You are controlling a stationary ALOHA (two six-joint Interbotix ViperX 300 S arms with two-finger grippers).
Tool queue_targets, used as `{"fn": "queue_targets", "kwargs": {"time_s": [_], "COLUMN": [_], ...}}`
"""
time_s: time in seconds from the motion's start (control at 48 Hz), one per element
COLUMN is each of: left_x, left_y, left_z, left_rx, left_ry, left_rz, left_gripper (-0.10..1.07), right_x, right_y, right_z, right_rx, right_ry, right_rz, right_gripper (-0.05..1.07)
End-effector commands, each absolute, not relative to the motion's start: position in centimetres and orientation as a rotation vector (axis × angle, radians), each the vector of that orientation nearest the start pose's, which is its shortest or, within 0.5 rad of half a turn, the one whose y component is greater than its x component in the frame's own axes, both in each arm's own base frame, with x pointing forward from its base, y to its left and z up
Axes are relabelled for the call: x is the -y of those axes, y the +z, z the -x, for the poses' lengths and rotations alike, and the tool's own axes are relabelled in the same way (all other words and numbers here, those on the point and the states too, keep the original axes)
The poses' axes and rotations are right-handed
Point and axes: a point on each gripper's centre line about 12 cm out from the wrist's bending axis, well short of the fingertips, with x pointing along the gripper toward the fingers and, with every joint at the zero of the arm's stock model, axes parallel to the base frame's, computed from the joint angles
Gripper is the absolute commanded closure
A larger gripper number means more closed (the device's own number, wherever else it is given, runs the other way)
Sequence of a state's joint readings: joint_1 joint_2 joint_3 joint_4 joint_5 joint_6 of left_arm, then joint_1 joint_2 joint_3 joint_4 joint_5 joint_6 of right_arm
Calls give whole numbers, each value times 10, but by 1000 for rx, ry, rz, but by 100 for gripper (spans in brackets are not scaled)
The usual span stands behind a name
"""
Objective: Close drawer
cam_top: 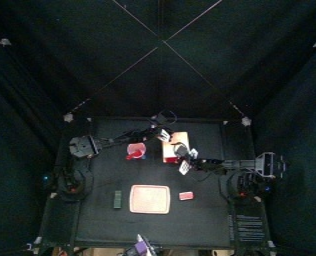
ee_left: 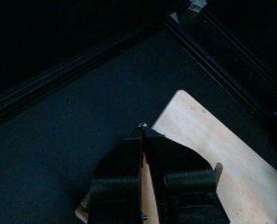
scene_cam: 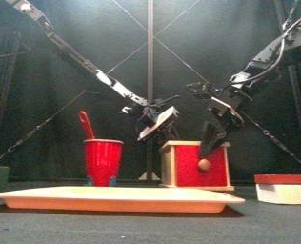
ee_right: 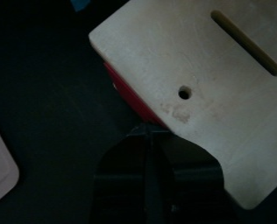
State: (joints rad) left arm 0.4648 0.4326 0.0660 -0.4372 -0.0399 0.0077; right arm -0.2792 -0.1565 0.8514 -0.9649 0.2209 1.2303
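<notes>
Left pincer (ee_left: pixel 145 179) closed on nothing above wooden box; right pincer (ee_right: pixel 147 144) closed on nothing at drawer (scene_cam: pixel 198 162) box front. Likely light, rigid, smooth; push front face.

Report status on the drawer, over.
Left fingers closed and empty over pale box top. Right fingers at drawer unit. Red cup beside it, apart.

black curtains (cam_top: pixel 41 120), small black table (cam_top: pixel 107 170)
</notes>
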Motion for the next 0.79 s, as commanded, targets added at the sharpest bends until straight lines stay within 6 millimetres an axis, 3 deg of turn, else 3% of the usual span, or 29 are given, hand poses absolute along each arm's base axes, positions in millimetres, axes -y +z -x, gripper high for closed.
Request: {"fn": "queue_targets", "kwargs": {"time_s": [0.0, 0.188, 0.292, 0.771], "left_x": [-251, -247, -239, -136], "left_y": [223, 254, 259, 260], "left_z": [-490, -483, -476, -430], "left_rx": [-228, -145, -157, -154], "left_ry": [560, 554, 539, 382], "left_rz": [467, 423, 385, 254], "left_gripper": [56, 56, 56, 56], "right_x": [106, 97, 93, 62], "right_y": [177, 197, 203, 228], "right_z": [-311, -308, -301, -253], "right_rx": [-685, -611, -587, -445], "right_ry": [-513, -460, -445, -342], "right_rz": [-306, -309, -301, -322], "right_gripper": [58, 58, 58, 58]}}
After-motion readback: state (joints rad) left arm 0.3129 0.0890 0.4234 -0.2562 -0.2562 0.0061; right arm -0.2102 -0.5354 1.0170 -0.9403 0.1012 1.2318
